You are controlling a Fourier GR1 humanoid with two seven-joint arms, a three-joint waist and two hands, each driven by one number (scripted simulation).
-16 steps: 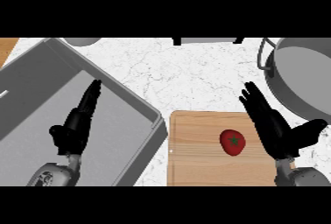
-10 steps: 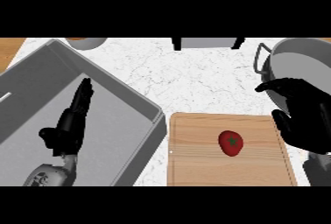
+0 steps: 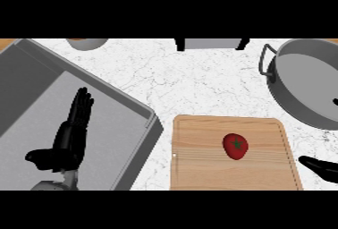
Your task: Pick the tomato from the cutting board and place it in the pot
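Observation:
A red tomato (image 3: pixel 235 146) with a green stem lies on the wooden cutting board (image 3: pixel 201 165), near its middle, with nothing touching it. The grey pot (image 3: pixel 309 78) stands at the upper right, past the board's far corner, cut off by the view's edge. My left hand (image 3: pixel 69 136) rests open, fingers straight, over the grey sink basin at the left, far from the tomato. Of my right hand (image 3: pixel 321 168) only a small black part shows at the lower right edge, beside the board's right side and apart from the tomato.
A large grey sink basin (image 3: pixel 40 85) fills the left side, its rim close to the board's left edge. A white bowl (image 3: pixel 86 43) and a grey object with black legs (image 3: pixel 210 43) sit at the counter's far edge. White marble counter lies between the board and the pot.
My right hand has dropped from beside the pot to the lower right edge, mostly out of view. The left hand stays open over the basin. The tomato has not moved on the board.

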